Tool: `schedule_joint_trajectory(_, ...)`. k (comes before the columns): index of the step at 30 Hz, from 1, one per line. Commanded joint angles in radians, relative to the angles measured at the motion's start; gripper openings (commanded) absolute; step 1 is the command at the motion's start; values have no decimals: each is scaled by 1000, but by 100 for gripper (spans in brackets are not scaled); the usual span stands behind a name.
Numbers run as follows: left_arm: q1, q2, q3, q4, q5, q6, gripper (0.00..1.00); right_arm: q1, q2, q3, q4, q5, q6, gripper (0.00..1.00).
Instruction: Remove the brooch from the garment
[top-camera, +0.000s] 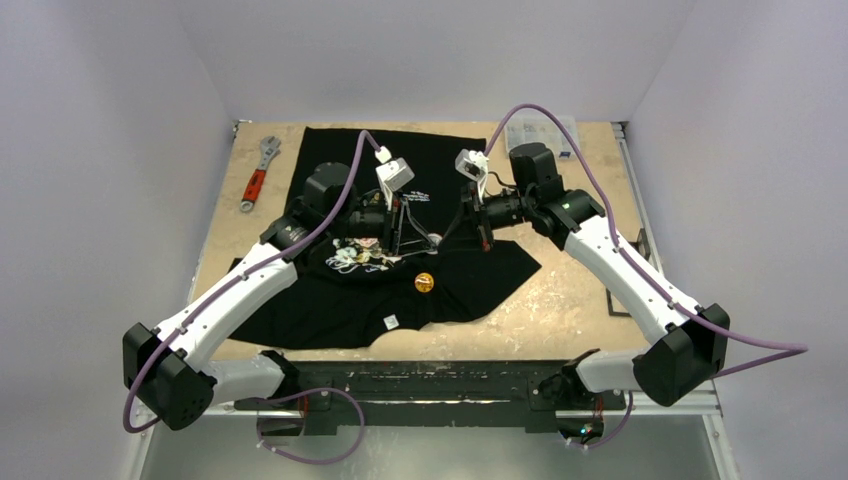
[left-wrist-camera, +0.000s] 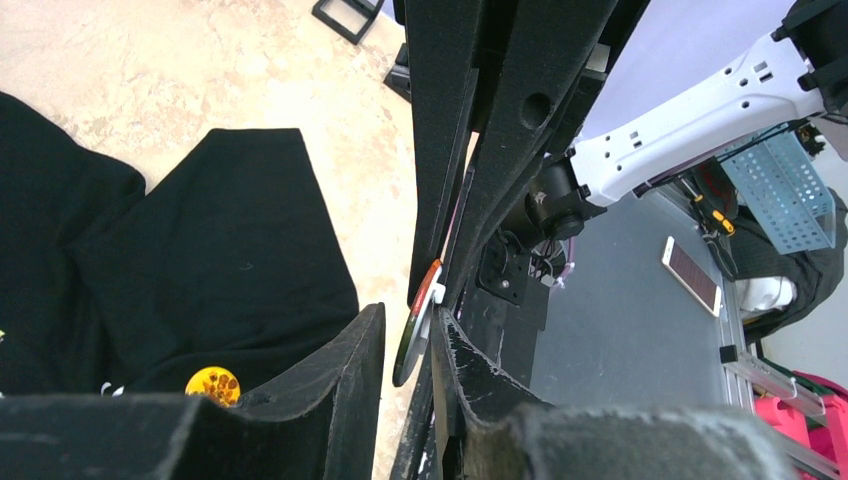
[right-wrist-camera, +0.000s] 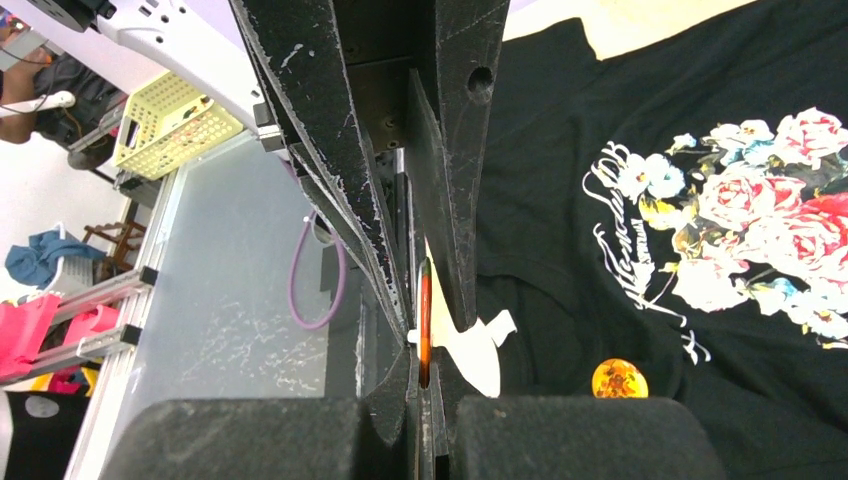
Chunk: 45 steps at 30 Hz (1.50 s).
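Note:
The black T-shirt (top-camera: 470, 270) lies flat on the table, its rose print (right-wrist-camera: 760, 220) and white lettering showing in the right wrist view. A round orange brooch (top-camera: 424, 282) sits on the shirt below both grippers; it also shows in the left wrist view (left-wrist-camera: 212, 383) and the right wrist view (right-wrist-camera: 619, 379). My grippers meet tip to tip above the shirt. My right gripper (right-wrist-camera: 424, 350) is shut on a thin disc (left-wrist-camera: 418, 325) with a red-orange rim, seen edge-on. My left gripper (left-wrist-camera: 408, 318) has its jaws slightly apart around the same disc.
A red-handled wrench (top-camera: 258, 172) lies at the table's far left. A clear plastic box (top-camera: 545, 133) lies at the back. A small white neck label (top-camera: 391, 321) sits near the shirt's front edge. Bare table (top-camera: 570, 290) lies right of the shirt.

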Motion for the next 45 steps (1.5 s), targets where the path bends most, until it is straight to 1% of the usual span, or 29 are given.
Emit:
schedule_joint_trajectory(1,-14,23,44,-32,-39,58,20,21,-38,31,16,-64,-5,0)
schedule_joint_trajectory(5,-13,29,38,-39,-32,59,14,20,-38,34,11,-64,-14,0)
schedule_joint_trajectory(12,-12,23,19,-33,-40,26,16,20,-47,37,-8,-66,-59,0)
schedule_joint_trajectory(18,-13,45,29,-38,-54,21,9,23,-49,48,-22,-55,-86,0)
schedule_joint_trajectory(22,-17,72,53,-41,-35,30,9,30,-45,61,-56,-37,-124,0)
schedule_joint_trajectory(25,-37,94,84,-75,-25,75,7,31,-46,62,-58,-38,-128,0)
schedule_joint_trajectory(29,-57,110,102,-84,1,101,9,31,-45,62,-58,-40,-132,0)
schedule_joint_trajectory(32,-72,112,109,-94,8,132,16,31,-39,64,-57,-44,-134,0)
schedule_joint_trajectory(35,-80,112,111,-108,-1,150,18,31,-35,66,-55,-50,-133,0)
schedule_joint_trajectory(39,-80,113,103,-109,-20,155,18,31,-34,69,-54,-55,-135,0)
schedule_joint_trajectory(42,-79,117,104,-120,-54,144,17,32,-36,70,-55,-55,-142,0)
schedule_joint_trajectory(45,-77,112,94,-98,-43,129,16,32,-40,65,-63,-55,-150,0)
